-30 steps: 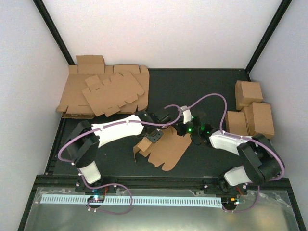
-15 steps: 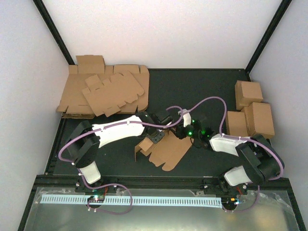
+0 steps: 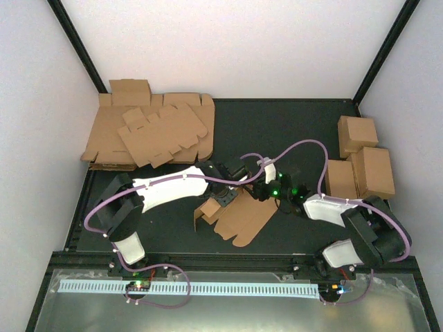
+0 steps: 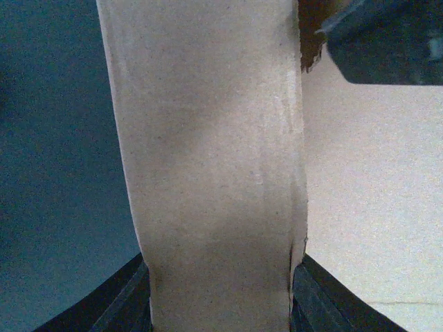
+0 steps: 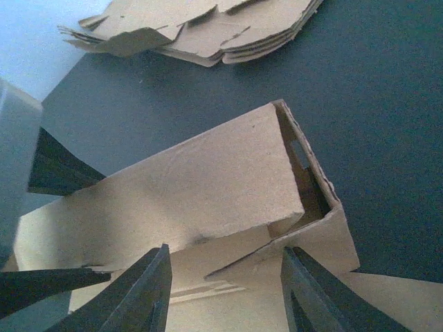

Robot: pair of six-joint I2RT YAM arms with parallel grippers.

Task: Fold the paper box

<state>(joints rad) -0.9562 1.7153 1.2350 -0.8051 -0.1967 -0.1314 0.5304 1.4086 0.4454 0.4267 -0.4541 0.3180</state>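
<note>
The paper box (image 3: 237, 216) lies near the middle of the bench (image 3: 291, 131), a little toward the near edge, between the 2 arms. Most of it lies flat as a broad brown sheet. Its left end is folded up into standing walls.

The left gripper (image 3: 220, 200) reaches in from the left and meets that raised left end. In the left wrist view, a long cardboard panel of the box fills the whole gap between the 2 fingers. Its edges touch both of them, so the gripper is about half closed and clamped across the width of the panel.

The right gripper (image 3: 258, 190) sits just beside the middle of the box's far edge. In the right wrist view its 2 fingers stand apart with nothing pinched between them. Just ahead of the tips, a long raised panel and a short end wall meet at a corner. A flat part of the sheet lies under the gap.

A stack of flat blanks (image 3: 149, 131) fills the far left corner of the bench. 3 folded boxes (image 3: 363, 162) stand together along the right edge, well apart from the paper box.
</note>
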